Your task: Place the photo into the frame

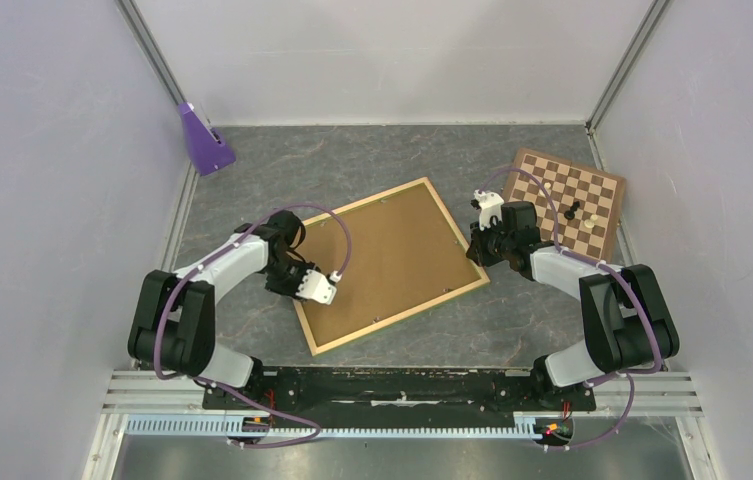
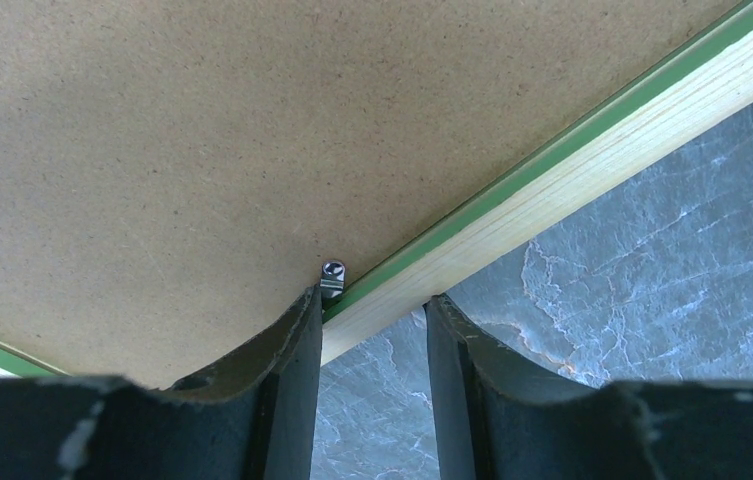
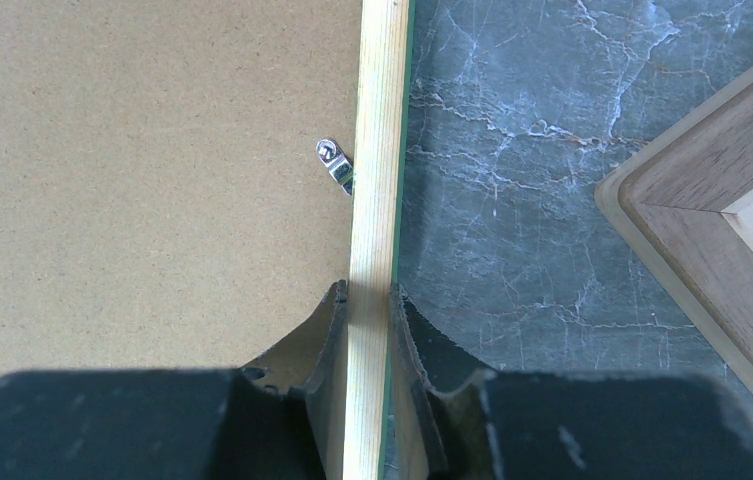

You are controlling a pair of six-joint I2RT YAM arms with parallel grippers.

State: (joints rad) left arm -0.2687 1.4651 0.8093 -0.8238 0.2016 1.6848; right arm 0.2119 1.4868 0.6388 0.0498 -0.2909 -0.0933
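The frame (image 1: 400,318) lies face down on the table, pale wood rails up, with a brown hardboard panel (image 1: 387,260) filling it. The photo is not visible. My left gripper (image 1: 299,283) is closed on the frame's left rail (image 2: 592,150). Its jaws straddle the rail, and one fingertip (image 2: 302,310) touches a small metal clip (image 2: 332,275) on the panel (image 2: 202,150). My right gripper (image 1: 472,250) is shut on the frame's right rail (image 3: 380,120), one finger on the panel (image 3: 132,180) side and one on the outer side. Another clip (image 3: 334,163) sits just ahead.
A brown-and-cream chessboard (image 1: 567,195) with a few pieces (image 1: 574,210) lies at the back right, close to my right arm; its corner shows in the right wrist view (image 3: 722,200). A purple object (image 1: 202,140) stands at the back left. Walls enclose the table.
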